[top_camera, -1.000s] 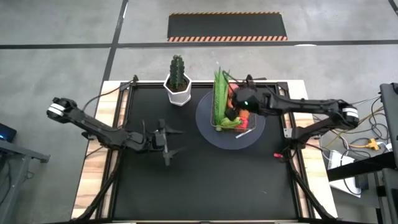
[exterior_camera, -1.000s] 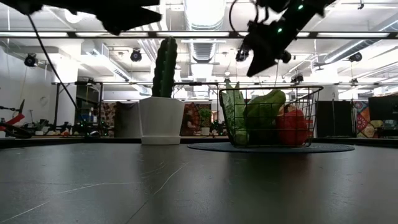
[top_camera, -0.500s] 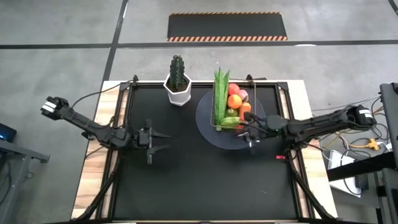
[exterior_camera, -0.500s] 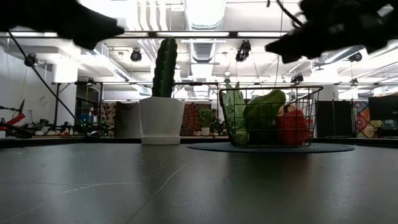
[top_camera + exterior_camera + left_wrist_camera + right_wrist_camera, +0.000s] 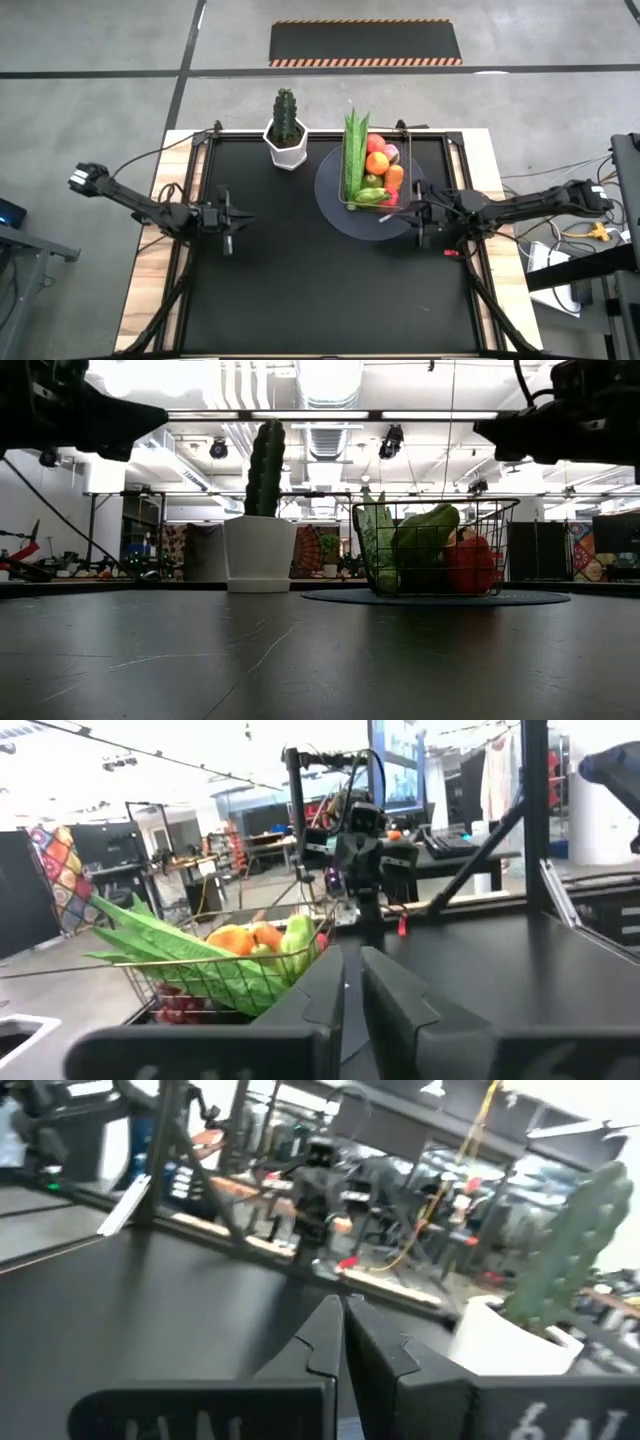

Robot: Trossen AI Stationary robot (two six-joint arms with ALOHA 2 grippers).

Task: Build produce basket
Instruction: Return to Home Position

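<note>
High view: basket (image 5: 371, 180) sits on the grey plate (image 5: 328, 192), packed with produce (image 5: 377, 166): long green leaves upright along one side, then orange, pink peach, greens, reds. No loose piece on the black surface (image 5: 300, 290). Low view agrees: basket upright, fruit heaped to the rim.

Change over the last second: right jaws were over the basket. They are now drawn back off it and sit by the plate's edge, with the basket just ahead of their tips and a little to the far side. Right arm (image 5: 520, 205) lies low toward its own edge. Right jaws closed on nothing; right wrist view shows the tips meeting.

Left arm (image 5: 150, 208) has pulled back too. Left jaws were spread nearer mid-surface; now closed and empty, basket well apart ahead of them. Cactus pot (image 5: 287, 140) stands off to their far side, untouched.

Reading: filling looks finished, and both arms are retreating to rest. I see nothing left to fetch.
</note>
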